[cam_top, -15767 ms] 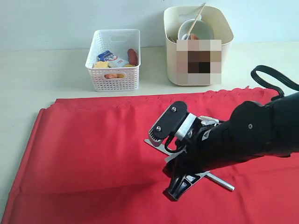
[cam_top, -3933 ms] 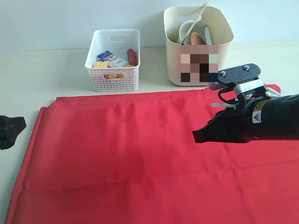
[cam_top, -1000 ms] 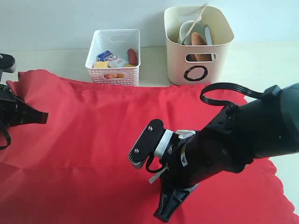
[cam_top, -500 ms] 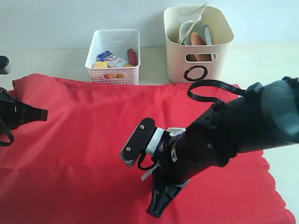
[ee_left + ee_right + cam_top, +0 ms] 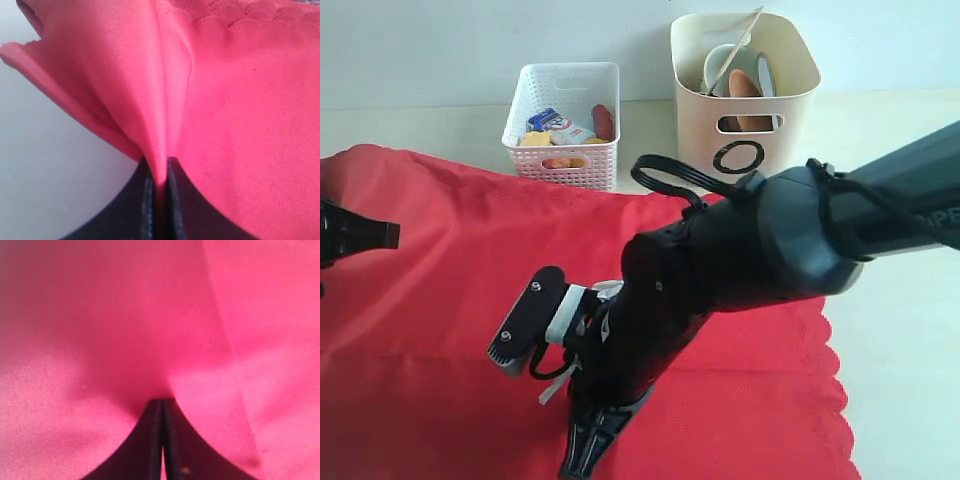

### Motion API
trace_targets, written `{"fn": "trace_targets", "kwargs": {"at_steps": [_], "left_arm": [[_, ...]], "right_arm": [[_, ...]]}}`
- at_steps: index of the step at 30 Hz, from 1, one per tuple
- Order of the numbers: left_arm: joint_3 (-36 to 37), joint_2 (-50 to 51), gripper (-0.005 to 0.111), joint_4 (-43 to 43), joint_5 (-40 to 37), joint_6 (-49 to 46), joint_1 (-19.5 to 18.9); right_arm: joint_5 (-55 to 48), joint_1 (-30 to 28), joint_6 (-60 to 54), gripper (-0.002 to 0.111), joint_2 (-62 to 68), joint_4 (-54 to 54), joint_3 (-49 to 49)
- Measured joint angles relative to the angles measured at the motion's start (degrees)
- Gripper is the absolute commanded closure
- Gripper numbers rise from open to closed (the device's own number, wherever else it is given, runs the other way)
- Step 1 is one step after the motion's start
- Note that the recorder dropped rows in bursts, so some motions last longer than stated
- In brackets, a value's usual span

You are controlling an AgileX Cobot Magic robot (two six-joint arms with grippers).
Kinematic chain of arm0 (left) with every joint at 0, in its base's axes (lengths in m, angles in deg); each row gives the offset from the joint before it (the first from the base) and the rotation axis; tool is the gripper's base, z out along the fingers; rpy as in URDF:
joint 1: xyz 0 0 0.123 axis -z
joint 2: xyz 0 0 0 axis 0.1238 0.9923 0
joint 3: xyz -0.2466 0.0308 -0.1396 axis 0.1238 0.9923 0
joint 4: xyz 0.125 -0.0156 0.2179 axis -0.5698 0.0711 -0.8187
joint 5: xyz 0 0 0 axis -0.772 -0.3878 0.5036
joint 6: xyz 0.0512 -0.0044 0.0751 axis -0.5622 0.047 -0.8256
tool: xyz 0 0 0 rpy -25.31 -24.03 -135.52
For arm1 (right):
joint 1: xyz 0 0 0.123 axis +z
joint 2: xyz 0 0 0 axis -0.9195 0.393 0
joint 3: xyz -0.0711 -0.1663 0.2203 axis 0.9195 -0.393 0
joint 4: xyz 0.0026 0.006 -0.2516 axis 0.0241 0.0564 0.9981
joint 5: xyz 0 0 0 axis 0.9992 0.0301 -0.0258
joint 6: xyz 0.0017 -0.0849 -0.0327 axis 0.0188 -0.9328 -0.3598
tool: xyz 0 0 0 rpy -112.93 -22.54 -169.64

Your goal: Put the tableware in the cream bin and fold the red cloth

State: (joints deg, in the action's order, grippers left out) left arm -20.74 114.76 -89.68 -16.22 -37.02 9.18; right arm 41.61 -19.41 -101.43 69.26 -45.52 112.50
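The red cloth covers most of the table, its far left corner raised. My left gripper at the left edge is shut on a pinched fold of the red cloth; the jaws meet on the fabric. My right gripper, low near the front edge, is shut empty against the red cloth, jaws pressed together. The cream bin at the back right holds the pale bowl, brown plate, steel knife and chopsticks.
A white perforated basket with food items stands at the back, left of the bin. The right arm's dark bulk stretches over the cloth's middle. Bare table lies right of the scalloped edge.
The right arm has swung left and toward the front, dragging the cloth's scalloped right edge leftward. The left gripper has shifted slightly left with its raised corner.
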Motion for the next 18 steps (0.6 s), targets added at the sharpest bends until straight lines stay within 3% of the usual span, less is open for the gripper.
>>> {"fn": "trace_targets", "kwargs": {"at_steps": [6, 11, 18], "left_arm": [[0.00, 0.00, 0.107, 0.12, -0.05, 0.00, 0.00], [0.00, 0.00, 0.107, 0.35, -0.05, 0.00, 0.00], [0.00, 0.00, 0.107, 0.35, -0.05, 0.00, 0.00]], "right_arm": [[-4.82, 0.21, 0.02, 0.108, -2.05, 0.90, -0.17], [-6.31, 0.43, 6.91, 0.108, -8.55, 7.70, -0.47], [-5.54, -4.14, 15.65, 0.108, -9.29, 14.00, -2.28]]}}
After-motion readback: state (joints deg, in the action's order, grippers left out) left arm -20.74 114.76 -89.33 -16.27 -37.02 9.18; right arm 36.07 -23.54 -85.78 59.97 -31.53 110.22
